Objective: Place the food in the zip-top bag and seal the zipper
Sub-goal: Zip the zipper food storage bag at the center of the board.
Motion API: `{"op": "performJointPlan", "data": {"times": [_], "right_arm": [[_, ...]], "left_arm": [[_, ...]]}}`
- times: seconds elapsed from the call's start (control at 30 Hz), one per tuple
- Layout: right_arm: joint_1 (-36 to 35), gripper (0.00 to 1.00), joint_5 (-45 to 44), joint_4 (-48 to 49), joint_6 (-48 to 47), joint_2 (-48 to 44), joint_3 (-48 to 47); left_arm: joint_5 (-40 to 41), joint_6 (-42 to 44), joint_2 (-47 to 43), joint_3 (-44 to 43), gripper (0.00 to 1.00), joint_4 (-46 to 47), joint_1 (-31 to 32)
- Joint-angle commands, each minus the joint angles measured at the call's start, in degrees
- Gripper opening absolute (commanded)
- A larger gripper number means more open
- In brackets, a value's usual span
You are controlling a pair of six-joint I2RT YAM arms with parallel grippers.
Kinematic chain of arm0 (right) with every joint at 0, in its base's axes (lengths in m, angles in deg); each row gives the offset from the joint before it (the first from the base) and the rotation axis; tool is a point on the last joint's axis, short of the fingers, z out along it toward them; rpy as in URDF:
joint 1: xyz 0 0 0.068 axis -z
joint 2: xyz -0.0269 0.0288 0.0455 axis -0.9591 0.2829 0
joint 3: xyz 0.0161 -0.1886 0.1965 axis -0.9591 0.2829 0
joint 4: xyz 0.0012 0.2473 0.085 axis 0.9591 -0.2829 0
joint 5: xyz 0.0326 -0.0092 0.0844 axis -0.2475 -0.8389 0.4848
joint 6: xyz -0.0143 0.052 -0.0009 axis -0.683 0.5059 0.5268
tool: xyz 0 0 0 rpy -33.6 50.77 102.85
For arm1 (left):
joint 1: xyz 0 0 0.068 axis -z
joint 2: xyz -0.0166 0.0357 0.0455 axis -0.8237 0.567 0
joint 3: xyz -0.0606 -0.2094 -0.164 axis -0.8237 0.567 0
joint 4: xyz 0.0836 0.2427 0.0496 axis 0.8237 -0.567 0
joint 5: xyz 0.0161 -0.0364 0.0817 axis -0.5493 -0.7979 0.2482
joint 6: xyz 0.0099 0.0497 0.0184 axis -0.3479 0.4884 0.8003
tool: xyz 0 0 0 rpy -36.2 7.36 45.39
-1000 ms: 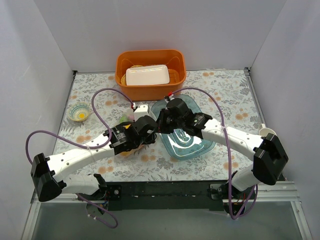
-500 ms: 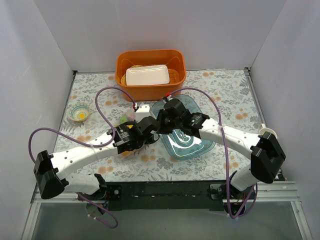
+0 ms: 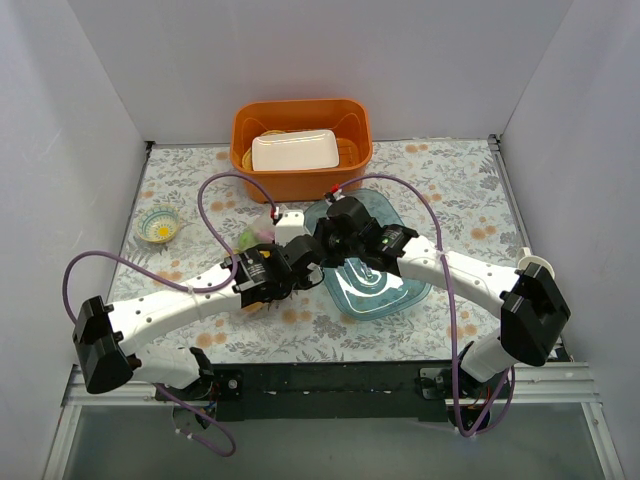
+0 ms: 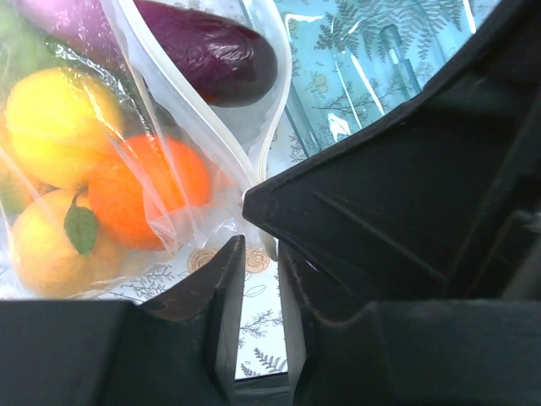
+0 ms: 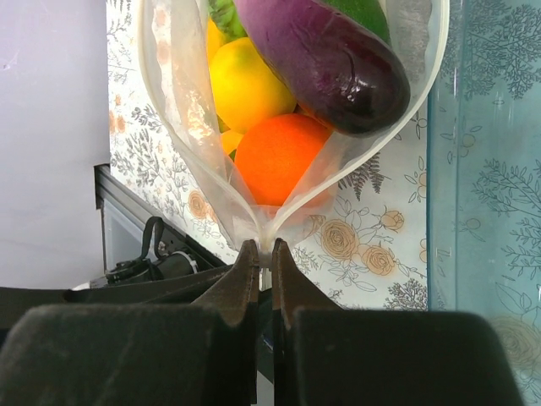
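Observation:
The zip-top bag (image 5: 169, 85) lies on the flowered cloth with its mouth spread open; in the top view only a bit of it (image 3: 250, 236) shows past the arms. In it are the purple eggplant (image 5: 321, 59), a yellow citrus (image 5: 249, 85), an orange (image 5: 279, 156) and a green piece (image 5: 363, 13); a yellow-green mango (image 4: 42, 249) also shows. My right gripper (image 5: 264, 249) is shut on the zipper (image 5: 211, 190) where its two strips meet. My left gripper (image 4: 260, 254) is narrowly open, its tips either side of the zipper end (image 4: 269, 245), right against the right gripper's body (image 4: 406, 186).
The clear blue tray (image 3: 395, 290) lies just right of the bag, under the right arm. An orange basket (image 3: 300, 175) holding a white tray (image 3: 292, 150) stands at the back. A small patterned bowl (image 3: 158, 226) sits at the left. Both grippers (image 3: 315, 250) meet mid-table.
My left arm has moved only slightly, its gripper staying beside the right gripper. The right arm has barely shifted.

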Motion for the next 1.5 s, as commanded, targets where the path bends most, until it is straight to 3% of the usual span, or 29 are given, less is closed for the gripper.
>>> {"op": "performJointPlan", "data": {"times": [0.0,0.4,0.57,0.97,1.17,1.47], "right_arm": [[-1.66,0.01,3.66,1.58,0.36,0.01,-3.94],[-1.83,0.01,4.18,1.94,0.44,0.01,-3.50],[-2.09,0.01,4.18,2.03,0.53,-0.34,-3.51],[-2.01,0.01,5.23,5.36,2.29,-1.22,-1.66],[-2.01,0.01,5.33,5.10,2.47,-1.05,-2.71],[-2.01,0.01,4.62,3.43,1.68,-0.78,-3.68]], "left_arm": [[2.89,-1.34,0.40,-2.28,0.24,3.00,0.81],[4.38,-1.69,1.19,-2.80,0.33,5.19,1.25],[3.94,-1.69,0.32,-2.28,0.27,8.00,1.25],[5.79,3.84,-11.29,9.85,0.23,21.80,1.78],[7.81,6.65,-10.06,9.94,0.18,22.07,2.57],[10.00,7.27,-8.31,7.92,0.26,18.83,2.92]]}}
